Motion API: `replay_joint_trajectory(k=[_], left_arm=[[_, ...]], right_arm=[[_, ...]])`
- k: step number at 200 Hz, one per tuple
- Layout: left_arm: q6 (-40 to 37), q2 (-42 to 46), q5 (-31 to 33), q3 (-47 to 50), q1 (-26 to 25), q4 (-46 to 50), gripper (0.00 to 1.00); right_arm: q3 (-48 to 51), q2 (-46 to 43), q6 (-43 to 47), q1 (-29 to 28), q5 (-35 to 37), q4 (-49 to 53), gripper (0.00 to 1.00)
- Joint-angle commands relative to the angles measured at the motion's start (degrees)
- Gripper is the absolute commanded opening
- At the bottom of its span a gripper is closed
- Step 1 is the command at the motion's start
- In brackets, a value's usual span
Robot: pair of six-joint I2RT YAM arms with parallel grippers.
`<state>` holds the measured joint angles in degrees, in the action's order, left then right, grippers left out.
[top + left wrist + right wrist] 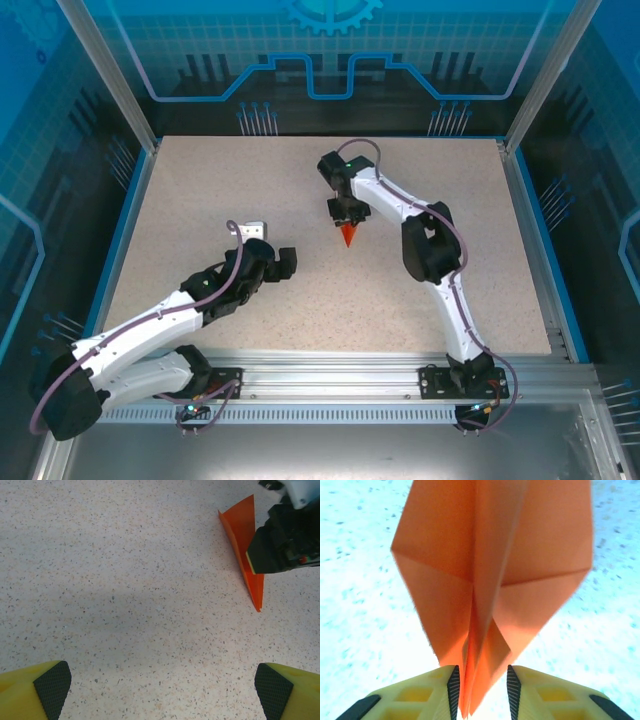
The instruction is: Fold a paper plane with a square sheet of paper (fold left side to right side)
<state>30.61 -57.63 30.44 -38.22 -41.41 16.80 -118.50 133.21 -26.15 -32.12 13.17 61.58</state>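
The paper plane [347, 235] is a narrow orange-red dart standing on the speckled table, nose pointing toward the near edge. In the right wrist view its folded wings [490, 580] spread above the jaws and its centre crease runs down between them. My right gripper [482, 680] straddles that crease with the jaws partly apart: the paper leans against the left pad [453, 687], and a gap shows at the right pad. From above, the right gripper [345, 215] sits over the plane's tail. My left gripper [280, 262] is wide open and holds nothing, off to the plane's left. The left wrist view shows the plane [247, 545] at the upper right.
The speckled tabletop [200, 200] has a raised blue rim [525, 220] on its sides. An aluminium rail [330, 380] carrying both arm bases runs along the near edge. The right arm's black wrist [287, 540] stands beside the plane.
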Motion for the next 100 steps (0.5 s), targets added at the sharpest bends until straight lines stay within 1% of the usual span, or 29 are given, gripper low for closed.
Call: replay_joint_trajectory(k=[1, 15, 25, 39, 48, 70, 82, 86, 100], left_arm=[[-2.0, 0.0, 2.9, -2.3, 0.4, 1.5, 0.98], [-2.6, -0.6, 4.2, -2.9, 1.0, 1.4, 0.98], [-3.0, -1.0, 4.0, -3.2, 2.6, 0.9, 0.98], [-3.0, -1.5, 2.1, -3.9, 6.5, 0.3, 0.98], [-3.2, -1.7, 1.0, -4.5, 9.5, 0.0, 0.98], [-6.2, -1.8, 1.3, -5.3, 15.8, -2.1, 0.98], [-7.6, -1.7, 1.2, -5.0, 19.4, -4.3, 0.98], [-8.0, -1.8, 1.1, -4.8, 20.6, -5.0, 0.99], [-8.5, -2.2, 1.4, -4.0, 24.9, -7.5, 0.99]], right_arm=[[2.7, -8.5, 0.7, -1.7, 1.3, 1.5, 0.39], [5.4, -12.8, 1.2, -2.7, 2.1, 1.5, 0.43], [7.7, -16.5, 1.7, -3.4, 2.9, 1.2, 0.46], [11.6, -22.0, 2.6, -4.1, 3.9, -0.5, 0.5], [15.9, -26.6, 3.0, -4.3, 4.8, -2.3, 0.53], [27.6, -37.9, 4.8, -4.0, 8.3, -9.7, 0.62], [34.5, -43.8, 5.7, -3.3, 10.9, -14.3, 0.7], [36.6, -45.6, 5.7, -2.8, 11.8, -15.6, 0.75], [44.7, -51.5, 6.0, -0.3, 12.6, -21.2, 0.85]])
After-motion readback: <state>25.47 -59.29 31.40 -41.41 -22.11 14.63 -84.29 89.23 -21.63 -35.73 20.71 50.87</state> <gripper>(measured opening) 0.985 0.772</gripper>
